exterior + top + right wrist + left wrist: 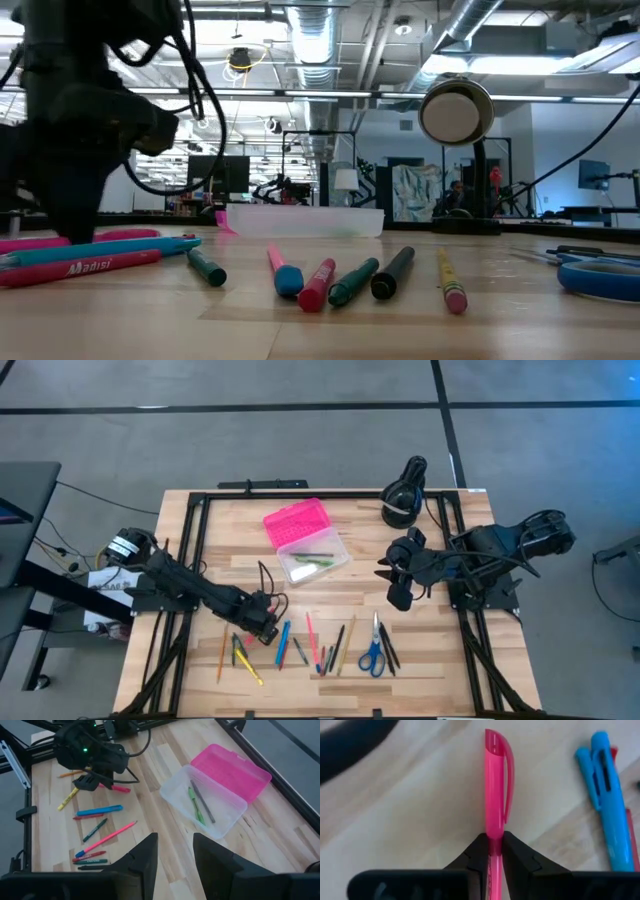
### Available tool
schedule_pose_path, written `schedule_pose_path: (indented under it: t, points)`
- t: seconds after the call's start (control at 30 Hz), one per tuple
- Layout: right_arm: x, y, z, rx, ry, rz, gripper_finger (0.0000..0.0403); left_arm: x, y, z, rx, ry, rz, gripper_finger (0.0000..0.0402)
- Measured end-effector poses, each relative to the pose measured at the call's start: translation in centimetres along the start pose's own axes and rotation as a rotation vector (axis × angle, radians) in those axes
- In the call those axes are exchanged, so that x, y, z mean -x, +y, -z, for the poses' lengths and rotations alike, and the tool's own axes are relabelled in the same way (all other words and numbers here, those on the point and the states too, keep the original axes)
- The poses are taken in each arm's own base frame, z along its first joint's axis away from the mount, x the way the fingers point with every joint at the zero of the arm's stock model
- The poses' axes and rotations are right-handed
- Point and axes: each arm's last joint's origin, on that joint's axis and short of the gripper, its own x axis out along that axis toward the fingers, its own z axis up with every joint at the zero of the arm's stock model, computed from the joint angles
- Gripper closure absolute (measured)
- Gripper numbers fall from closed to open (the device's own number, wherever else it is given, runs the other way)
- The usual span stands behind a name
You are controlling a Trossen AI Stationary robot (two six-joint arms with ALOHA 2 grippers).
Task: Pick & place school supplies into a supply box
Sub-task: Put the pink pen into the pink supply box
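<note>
Left wrist view shows the left gripper (495, 851) with fingers clenched on a pink pen (496, 795) lying on the desk (410, 805), near its front edge. The right gripper (175, 851) hovers, fingers parted, to the right of the open supply box (220, 790) mid-desk.

Illumination is even and moderately bright from above; the low view shows rows of ceiling strip lights (520, 62), some blown out to white. Shadows on the pale wooden slatted table (330, 670) are soft and short. The translucent pink plastic pen (496, 785) is softly focused at close range. In the low view, the dark arm mass (80, 110) is a backlit silhouette.
</note>
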Motion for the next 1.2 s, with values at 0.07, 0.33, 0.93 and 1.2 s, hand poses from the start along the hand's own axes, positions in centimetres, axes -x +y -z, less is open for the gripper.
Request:
schedule_pose_path:
  t: [0.07,0.33,0.93,1.2]
  points:
    - [0.0,0.0,0.0,-0.008,0.000,0.000,0.0287,-0.1,0.1,-0.6,-0.022,-0.016,-0.003,0.0367]
    - [0.0,0.1,-0.2,-0.038,-0.021,-0.012,0.0287,-0.3,1.1,-3.2,-0.157,-0.118,-0.055,0.0359]
    - [-1.7,1.4,-0.3,-0.053,-0.009,-0.012,0.0287,-0.3,1.4,-4.6,-0.581,-0.086,-0.022,0.0362]
    - [-3.4,2.2,0.0,-0.023,0.043,0.015,0.0287,0.0,1.0,-4.8,-0.585,-0.086,-0.011,0.0374]
